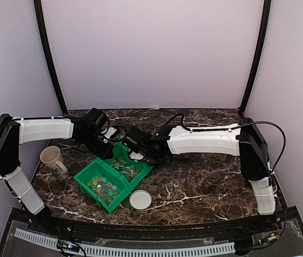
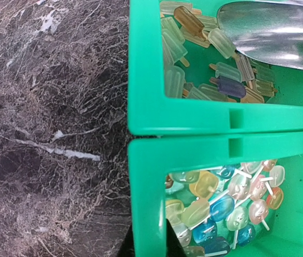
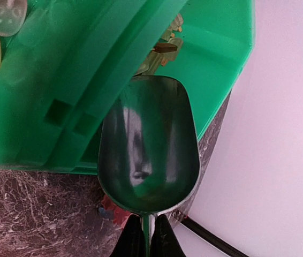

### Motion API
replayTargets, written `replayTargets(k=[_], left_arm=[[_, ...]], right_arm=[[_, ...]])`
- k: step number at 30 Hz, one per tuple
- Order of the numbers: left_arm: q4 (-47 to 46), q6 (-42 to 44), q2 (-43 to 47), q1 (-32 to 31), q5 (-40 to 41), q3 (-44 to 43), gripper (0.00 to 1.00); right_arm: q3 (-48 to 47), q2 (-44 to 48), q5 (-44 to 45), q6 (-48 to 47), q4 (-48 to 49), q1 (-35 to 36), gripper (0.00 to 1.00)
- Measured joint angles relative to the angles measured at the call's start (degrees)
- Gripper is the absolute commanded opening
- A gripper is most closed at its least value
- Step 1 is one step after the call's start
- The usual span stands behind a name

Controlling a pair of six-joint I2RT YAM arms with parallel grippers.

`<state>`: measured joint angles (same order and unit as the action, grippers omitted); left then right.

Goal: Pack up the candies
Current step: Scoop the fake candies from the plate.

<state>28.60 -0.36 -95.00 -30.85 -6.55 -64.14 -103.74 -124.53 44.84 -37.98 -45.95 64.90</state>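
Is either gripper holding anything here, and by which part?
The right gripper is shut on the metal scoop, pinching its thin handle just behind the bowl. The left gripper appears clamped on one of the green bins, on its side wall.

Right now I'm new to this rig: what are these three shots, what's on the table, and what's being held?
These are two robot arms bolted to a marble table. One picture looks down from above and behind them. The other two come from a camera on each wrist. On the table are two green bins of candies, a beige mug and a white disc. The right gripper is shut on a metal scoop, which looks empty and sits over one of the bins. The left gripper seems to pinch a bin's wall.
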Motion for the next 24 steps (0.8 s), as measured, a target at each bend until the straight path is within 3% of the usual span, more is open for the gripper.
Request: replayTargets(k=[17, 24], left_arm=[[0.48, 0.02, 0.00, -0.11, -0.31, 0.00, 0.00], [0.46, 0.07, 0.00, -0.13, -0.50, 0.00, 0.00]], right_arm=[[9.03, 7.06, -27.34, 4.98, 12.31, -9.38, 0.00], [6.88, 7.43, -36.20, 4.94, 8.61, -9.79, 0.00]])
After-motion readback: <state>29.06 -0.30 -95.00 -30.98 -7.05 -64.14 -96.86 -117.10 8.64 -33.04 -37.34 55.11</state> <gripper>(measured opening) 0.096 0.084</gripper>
